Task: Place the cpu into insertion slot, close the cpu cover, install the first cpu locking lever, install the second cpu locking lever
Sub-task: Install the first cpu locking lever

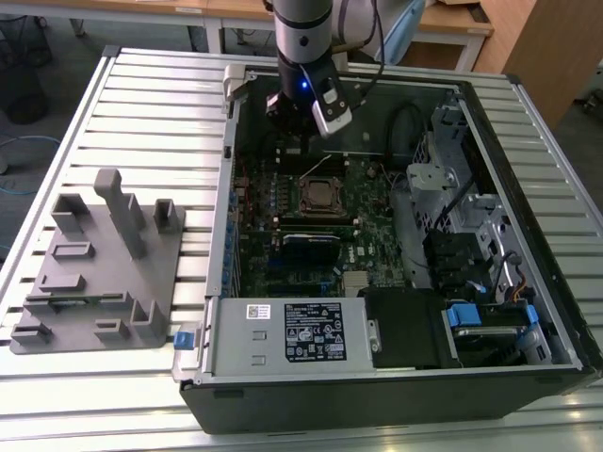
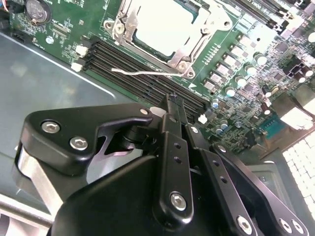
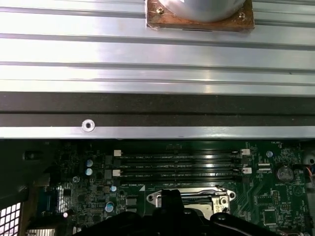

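Front to back in the exterior view: the power supply (image 1: pixel 292 334) sits at the near edge of the open computer case (image 1: pixel 377 400). The case lies on the slatted tabletop (image 1: pixel 160 94), with a grey fixture (image 1: pixel 104 273) off to the exterior view's left. Behind the supply there's a black card (image 1: pixel 311 247), then the insertion slot (image 1: pixel 303 201). The cpu (image 1: pixel 320 193) is already sitting in it, silver top up. In the second wrist view the cpu cover (image 2: pixel 147 49) is folded down around the chip. One thin wire lever (image 2: pixel 140 73) sticks out sideways over the memory slots (image 2: pixel 123 61), not hooked under anything. Just past the socket the end effector (image 1: pixel 298 149) hangs above the board near those slots, touching nothing. Its fingers (image 2: pixel 172 142) look pressed together with nothing between them, though the angle's awkward so I'm not totally sure. The arm (image 1: pixel 303 33) rises at the far side.
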Robot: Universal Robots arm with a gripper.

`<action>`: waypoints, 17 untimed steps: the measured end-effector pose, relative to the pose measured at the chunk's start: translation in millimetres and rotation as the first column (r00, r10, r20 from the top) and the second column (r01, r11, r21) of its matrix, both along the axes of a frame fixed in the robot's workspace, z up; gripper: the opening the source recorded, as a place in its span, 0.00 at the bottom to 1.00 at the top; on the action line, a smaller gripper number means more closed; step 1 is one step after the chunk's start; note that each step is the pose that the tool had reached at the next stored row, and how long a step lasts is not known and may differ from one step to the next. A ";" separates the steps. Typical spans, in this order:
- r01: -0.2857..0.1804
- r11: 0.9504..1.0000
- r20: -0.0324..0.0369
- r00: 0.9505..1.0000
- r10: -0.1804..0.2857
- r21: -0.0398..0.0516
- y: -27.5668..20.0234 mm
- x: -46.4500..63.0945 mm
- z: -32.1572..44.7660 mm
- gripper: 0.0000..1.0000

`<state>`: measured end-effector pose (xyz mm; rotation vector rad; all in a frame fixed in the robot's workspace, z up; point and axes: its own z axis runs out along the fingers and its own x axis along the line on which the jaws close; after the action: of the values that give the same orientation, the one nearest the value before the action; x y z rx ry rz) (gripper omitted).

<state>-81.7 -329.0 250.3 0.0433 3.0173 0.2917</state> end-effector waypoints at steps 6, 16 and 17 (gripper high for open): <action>0.000 1.000 0.000 1.000 0.000 0.000 0.0 0.2 0.0 0.11; 0.001 1.000 0.000 1.000 -0.001 0.000 0.0 7.2 -2.2 0.11; 0.002 1.000 0.000 1.000 -0.002 0.000 0.0 7.5 -3.4 0.11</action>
<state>-74.3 -329.0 246.9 0.0467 3.0170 0.2916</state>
